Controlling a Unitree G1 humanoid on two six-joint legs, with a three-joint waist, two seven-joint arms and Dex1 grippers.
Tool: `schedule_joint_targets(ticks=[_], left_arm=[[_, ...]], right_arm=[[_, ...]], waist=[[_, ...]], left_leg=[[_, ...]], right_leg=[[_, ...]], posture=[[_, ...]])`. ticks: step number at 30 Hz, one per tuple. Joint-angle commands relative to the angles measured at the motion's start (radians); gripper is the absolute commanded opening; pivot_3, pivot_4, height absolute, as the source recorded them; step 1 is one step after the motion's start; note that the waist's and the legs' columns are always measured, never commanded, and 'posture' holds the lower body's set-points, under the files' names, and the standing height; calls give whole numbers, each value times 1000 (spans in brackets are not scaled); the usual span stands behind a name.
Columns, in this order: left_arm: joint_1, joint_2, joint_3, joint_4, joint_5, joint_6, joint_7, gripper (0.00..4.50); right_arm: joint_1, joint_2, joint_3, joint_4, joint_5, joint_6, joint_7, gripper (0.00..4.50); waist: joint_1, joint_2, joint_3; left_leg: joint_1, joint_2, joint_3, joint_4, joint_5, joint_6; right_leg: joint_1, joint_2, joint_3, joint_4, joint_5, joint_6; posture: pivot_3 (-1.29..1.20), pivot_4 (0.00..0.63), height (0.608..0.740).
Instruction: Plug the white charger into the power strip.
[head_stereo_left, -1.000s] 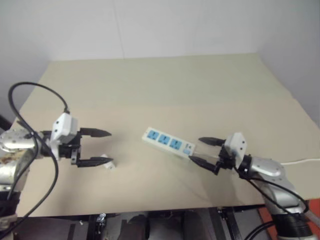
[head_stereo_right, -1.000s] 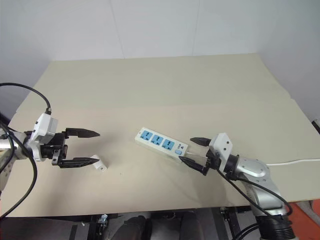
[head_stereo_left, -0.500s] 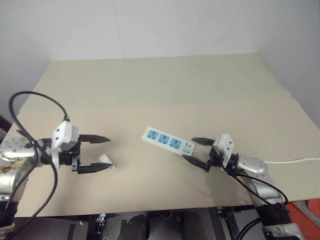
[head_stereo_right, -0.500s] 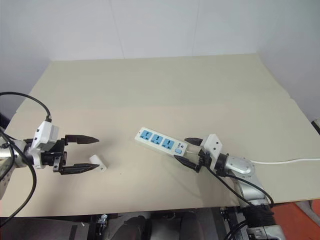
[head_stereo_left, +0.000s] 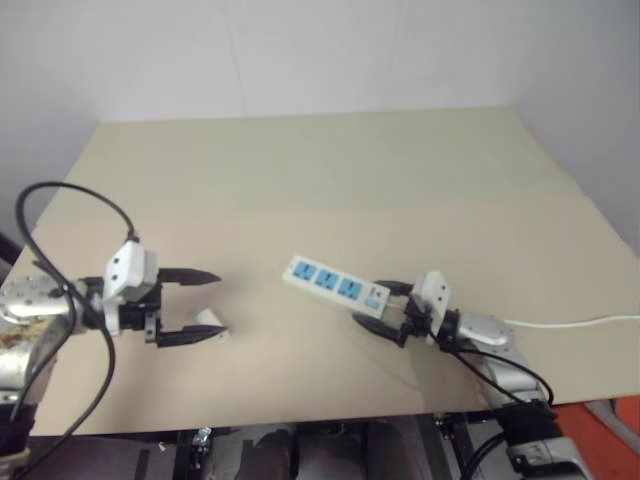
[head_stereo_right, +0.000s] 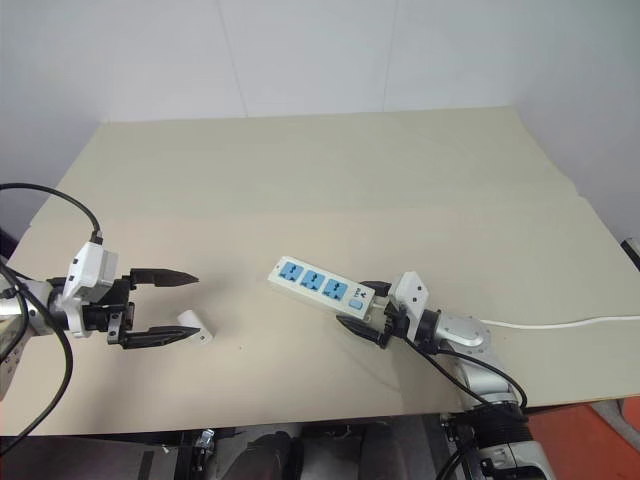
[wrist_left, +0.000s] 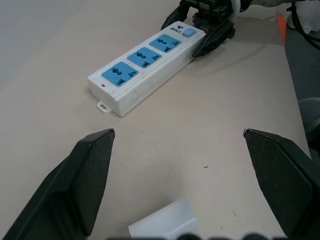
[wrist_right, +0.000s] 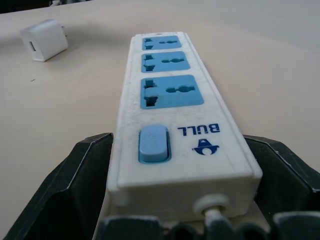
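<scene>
The power strip (head_stereo_right: 322, 290) lies flat near the middle of the beige table (head_stereo_right: 330, 180), set at a slant, its three blue sockets in a row and its small blue switch (wrist_right: 153, 144) at the end nearest the right gripper (head_stereo_right: 366, 312). From that same end its thin white cord (head_stereo_right: 560, 322) runs off towards the table's right edge. The right gripper sits low at the switch end with a black finger on either side of the bar; the head views show the fingers flanking the strip, but not whether they press on it. The right wrist view looks straight along the strip: the cord's root comes out of the end face between the fingers (wrist_right: 75, 190), which stand just beside the two long sides, and a printed BULL mark sits next to the switch. Contact is hard to judge even there.

The white charger (head_stereo_right: 193, 328) lies on its side on the table well to the left of the strip, just by the lower fingertip of the left gripper (head_stereo_right: 172, 305). That gripper hovers with its fingers spread wide, holding nothing. The left wrist view shows the charger's rounded body between the two spread fingers (wrist_left: 85, 175), with the strip and the right gripper beyond. The right wrist view shows the USB port in its end face
</scene>
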Motion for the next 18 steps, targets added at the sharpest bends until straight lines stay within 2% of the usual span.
schedule_joint_targets(ticks=[1, 2, 10, 18], left_arm=[[-2, -1, 35, -18, -21, -10, 2, 4500], [-3, -2, 33, -18, -20, -10, 3, 4500], [-15, -5, 25, -14, -18, -13, 3, 4500], [-98, 12, 9, 11, -22, 6, -24, 4500]], right_arm=[[-3, -2, -15, 6, 0, -29, -8, 3558], [-2, -5, -14, 9, -1, -35, -2, 3428], [19, -21, -19, -10, -1, -91, 20, 3431], [29, -147, -20, -53, 137, -77, 304, 3431]], waist=[[0, 0, 0], [0, 0, 0], [0, 0, 0], [7, 0, 0]], left_leg=[[0, 0, 0, 0, 0, 0], [0, 0, 0, 0, 0, 0], [0, 0, 0, 0, 0, 0], [0, 0, 0, 1, 0, 0]], right_leg=[[0, 0, 0, 0, 0, 0], [0, 0, 0, 0, 0, 0], [0, 0, 0, 0, 0, 0], [1, 0, 0, 0, 0, 0]], posture=[[0, 150, 740], [0, 150, 740], [0, 150, 740], [0, 150, 740]])
